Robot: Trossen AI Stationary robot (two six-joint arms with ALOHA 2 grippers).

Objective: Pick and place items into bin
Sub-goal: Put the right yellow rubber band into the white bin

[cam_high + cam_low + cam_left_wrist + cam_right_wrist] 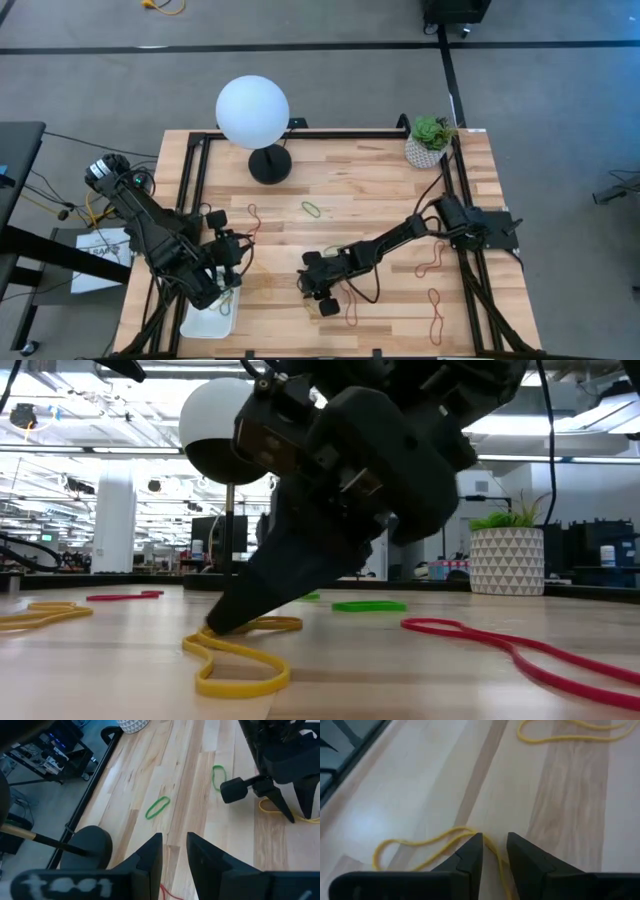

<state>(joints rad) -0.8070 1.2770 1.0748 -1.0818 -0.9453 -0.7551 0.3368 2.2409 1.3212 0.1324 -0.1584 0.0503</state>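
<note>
Pale butcher-block planks (350,190) make up the worktop, framed by black rails with bare grey floor on all sides. Near the middle of the front edge, the right gripper (494,851) has its fingertips down on the wood, straddling a thin yellow rubber band (240,660) twisted into a loop; the jaws stand slightly apart with the strand running between them, not yet clenched on it. My worry is that so flat a band slips under the tips as they close, or snags on one finger only and drops on the way across. The left gripper (174,851) hangs empty, jaws a little parted, above the small white shallow tray (208,322) at the front-left corner, which could crowd the delivery. Open wood lies between the two arms; the white globe lamp (253,112) and potted plant (430,140) sit well back.
</note>
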